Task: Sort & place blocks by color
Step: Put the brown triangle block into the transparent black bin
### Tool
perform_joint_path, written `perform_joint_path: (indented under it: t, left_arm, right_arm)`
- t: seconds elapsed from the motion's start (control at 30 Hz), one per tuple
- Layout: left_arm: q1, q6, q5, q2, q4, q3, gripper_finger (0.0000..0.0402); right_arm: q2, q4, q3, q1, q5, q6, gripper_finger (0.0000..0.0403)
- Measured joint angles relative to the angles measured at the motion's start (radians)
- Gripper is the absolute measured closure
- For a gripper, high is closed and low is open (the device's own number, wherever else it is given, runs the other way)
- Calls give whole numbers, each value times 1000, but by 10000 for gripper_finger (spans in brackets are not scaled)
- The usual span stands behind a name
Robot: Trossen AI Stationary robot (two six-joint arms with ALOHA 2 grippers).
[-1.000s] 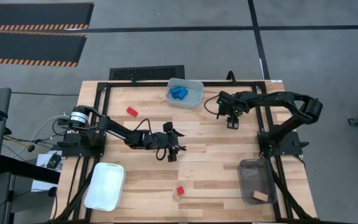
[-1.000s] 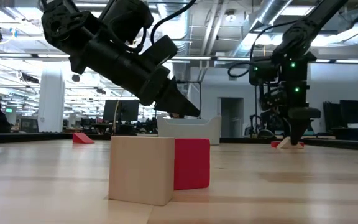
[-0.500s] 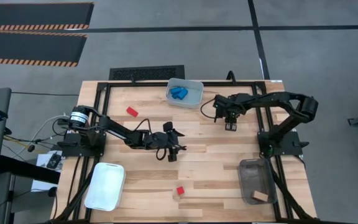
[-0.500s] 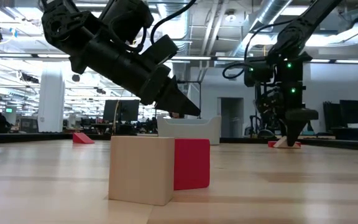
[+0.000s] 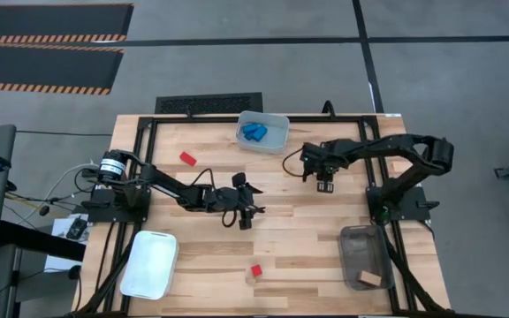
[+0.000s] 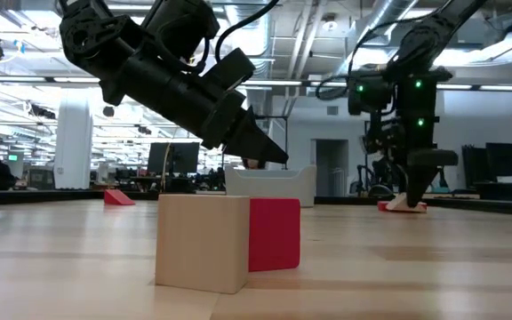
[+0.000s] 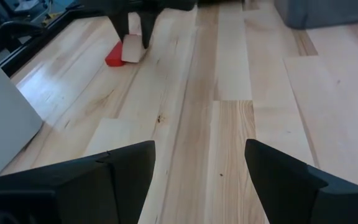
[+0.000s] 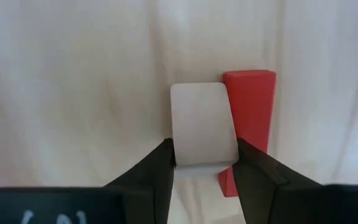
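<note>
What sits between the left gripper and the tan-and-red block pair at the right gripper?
Only bare wood: the left wrist view shows empty table from the left gripper to the tan block and red block.

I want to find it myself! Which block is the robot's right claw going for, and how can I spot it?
Look at the right arm reaching over the wooden table, near the bin of blue blocks. Its right gripper has a finger on each side of a plain tan block. A red block lies right beside it, so pick the pale, unpainted one.
</note>
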Motion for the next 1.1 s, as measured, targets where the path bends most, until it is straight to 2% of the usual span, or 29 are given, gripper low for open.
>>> perform_joint_path:
  t: [0.43, 0.6, 0.87, 0.97, 1.1]
  left_arm:
    - [0, -24, 1, 0, 1, 0, 161]
    - [0, -24, 8, 0, 31, 0, 161]
    - [-3, 41, 35, 1, 83, 0, 161]
    - [-18, 132, 89, 2, 84, 0, 161]
    - [-65, 283, 67, 2, 147, 0, 162]
  right_arm:
    - [-107, 53, 0, 101, 5, 96, 235]
    - [-127, 183, 0, 172, -81, 146, 252]
    - [-127, 385, 1, 349, -101, 171, 241]
    - [-127, 415, 1, 389, -196, 155, 242]
    - [-127, 449, 1, 393, -339, 199, 246]
